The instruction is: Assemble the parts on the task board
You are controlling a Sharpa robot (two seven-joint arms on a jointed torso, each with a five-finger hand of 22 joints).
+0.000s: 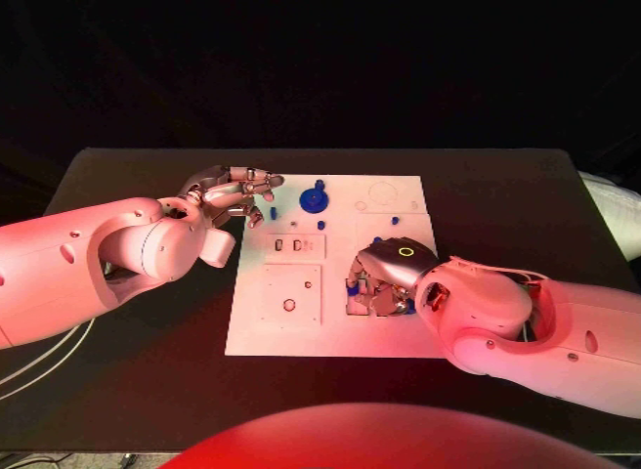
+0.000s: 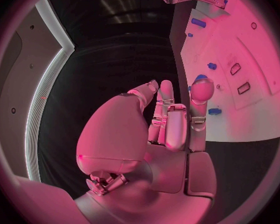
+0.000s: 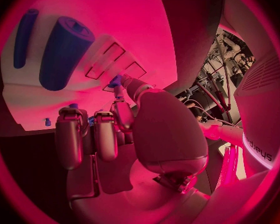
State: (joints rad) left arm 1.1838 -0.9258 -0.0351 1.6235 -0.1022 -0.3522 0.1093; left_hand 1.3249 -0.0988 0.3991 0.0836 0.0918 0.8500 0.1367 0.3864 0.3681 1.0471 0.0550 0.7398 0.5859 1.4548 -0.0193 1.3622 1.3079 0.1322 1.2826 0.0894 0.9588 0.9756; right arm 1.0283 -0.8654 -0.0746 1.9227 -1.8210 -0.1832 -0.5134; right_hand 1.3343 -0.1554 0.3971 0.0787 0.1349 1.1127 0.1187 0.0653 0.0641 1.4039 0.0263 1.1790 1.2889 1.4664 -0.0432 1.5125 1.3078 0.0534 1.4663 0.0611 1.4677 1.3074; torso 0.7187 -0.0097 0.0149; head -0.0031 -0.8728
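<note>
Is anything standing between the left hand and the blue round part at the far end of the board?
Nothing visible does. In the head view the left hand hovers at the task board's far left edge, holding nothing, and the blue round part stands just beyond its fingertips, with only bare white board and one small blue peg near the fingers.

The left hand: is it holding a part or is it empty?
Empty: the left hand hovers at the task board's edge, and the left wrist view shows nothing between its fingers.

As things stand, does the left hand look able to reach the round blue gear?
Probably yes: the left hand hovers at the board's edge beside the gear, nothing between them.
</note>
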